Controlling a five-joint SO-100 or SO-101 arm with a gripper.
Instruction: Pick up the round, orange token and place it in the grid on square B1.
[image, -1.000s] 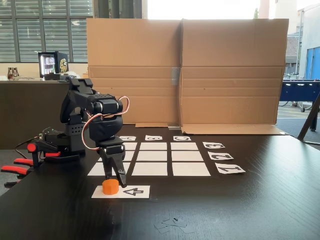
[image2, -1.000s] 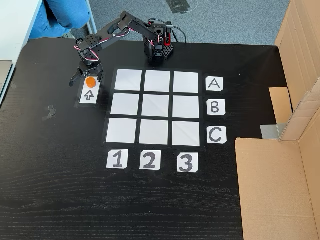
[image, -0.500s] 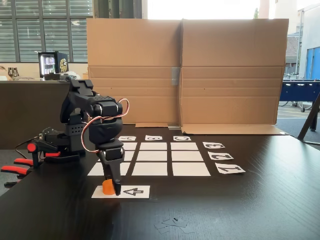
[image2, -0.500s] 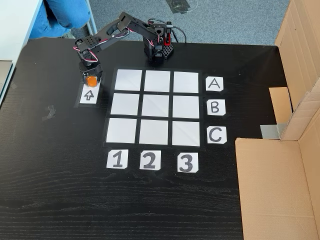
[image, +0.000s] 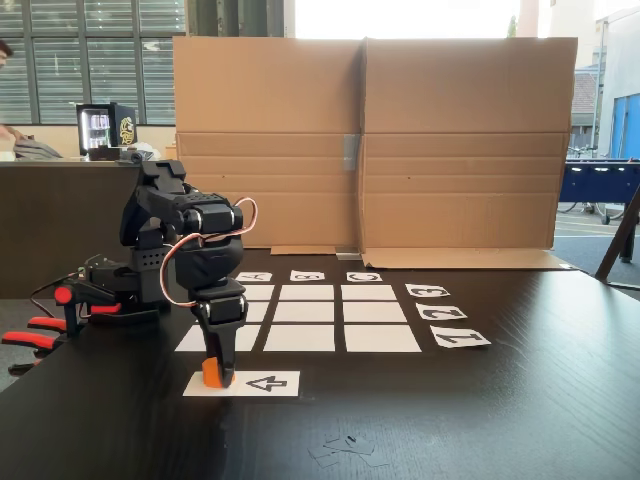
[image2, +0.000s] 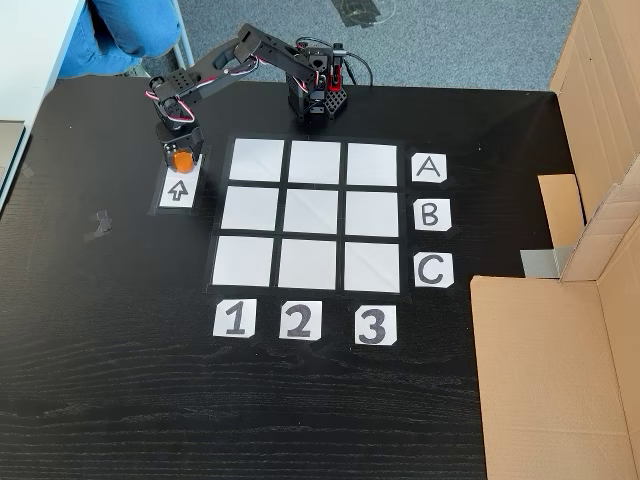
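Observation:
The orange token (image: 210, 372) (image2: 181, 160) sits on the near end of a white strip printed with an arrow (image: 265, 383) (image2: 178, 190), left of the grid in a fixed view (image2: 310, 213). My black gripper (image: 218, 378) (image2: 181, 163) points straight down over it, shut on the token, with its fingers pressed to the sides. The token still touches the strip. Square B1 (image: 299, 338) (image2: 248, 208) is the bare white rectangle in the middle of the row beside the strip, apart from the gripper.
Letter cards (image2: 429, 214) and number cards (image2: 298, 321) edge the grid. A cardboard wall (image: 370, 140) (image2: 560, 380) stands beyond the grid. Red clamp handles (image: 35, 335) lie by the arm's base. Paper scraps (image: 345, 447) lie near the table's front edge.
One second ago the jaws stood open astride the token. They have since dropped lower and closed on it. The token has not left the strip.

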